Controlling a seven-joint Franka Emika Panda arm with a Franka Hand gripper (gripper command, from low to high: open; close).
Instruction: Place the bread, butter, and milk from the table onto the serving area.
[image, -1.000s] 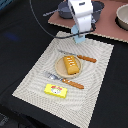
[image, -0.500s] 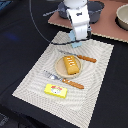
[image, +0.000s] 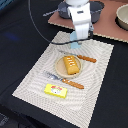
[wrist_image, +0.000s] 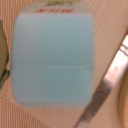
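The pale-blue milk (image: 75, 45) is between the fingers of my gripper (image: 76, 44), at the far edge of the beige striped serving area (image: 35, 80). In the wrist view the milk (wrist_image: 55, 60) fills most of the picture over the striped mat, and one of my fingers shows at the left edge. The bread (image: 71, 65) lies on the round tan plate (image: 59, 66) in the middle of the mat. The yellow butter (image: 56, 90) lies flat on the mat nearer the front edge.
An orange-handled knife (image: 85, 58) lies just beyond the plate, close to the milk; its blade shows in the wrist view (wrist_image: 107, 85). An orange-handled fork (image: 67, 81) lies between plate and butter. A pinkish-brown board (image: 107, 27) with grey pots (image: 122, 15) stands behind.
The gripper with the milk has sunk lower toward the mat. Bread and butter have not moved.
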